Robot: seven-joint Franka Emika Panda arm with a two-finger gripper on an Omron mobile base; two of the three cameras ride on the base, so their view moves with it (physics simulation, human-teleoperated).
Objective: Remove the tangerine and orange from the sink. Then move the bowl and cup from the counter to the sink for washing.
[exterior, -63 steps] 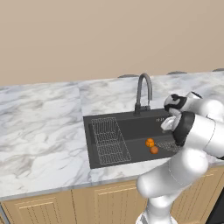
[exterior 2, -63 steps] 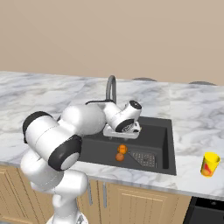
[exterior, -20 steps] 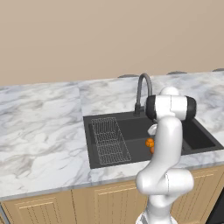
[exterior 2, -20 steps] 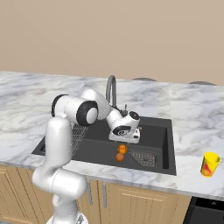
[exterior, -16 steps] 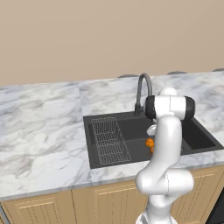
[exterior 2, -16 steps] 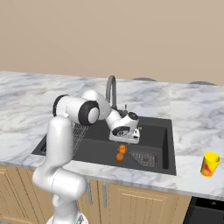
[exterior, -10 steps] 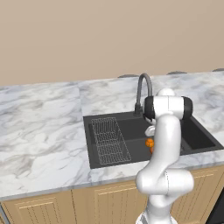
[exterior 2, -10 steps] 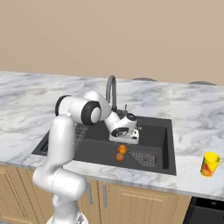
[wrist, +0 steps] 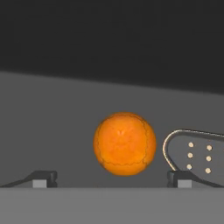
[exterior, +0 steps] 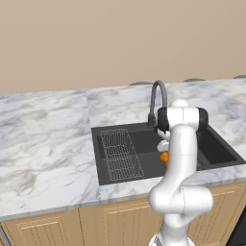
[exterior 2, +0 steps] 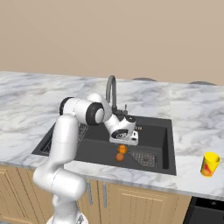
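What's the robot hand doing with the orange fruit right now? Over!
Gripper open, low in the sink. Orange fruit centred between the fingertips, not gripped. Drain plate beside it, nothing blocking.

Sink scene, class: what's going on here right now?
The robot arm reaches down into the sink, its hand open just above one orange fruit on the basin floor. In the hand view that fruit sits centred between the fingertips, not yet gripped. A second orange fruit lies close beside it. The yellow cup stands on the counter to the right of the sink. Nothing has left the sink so far.
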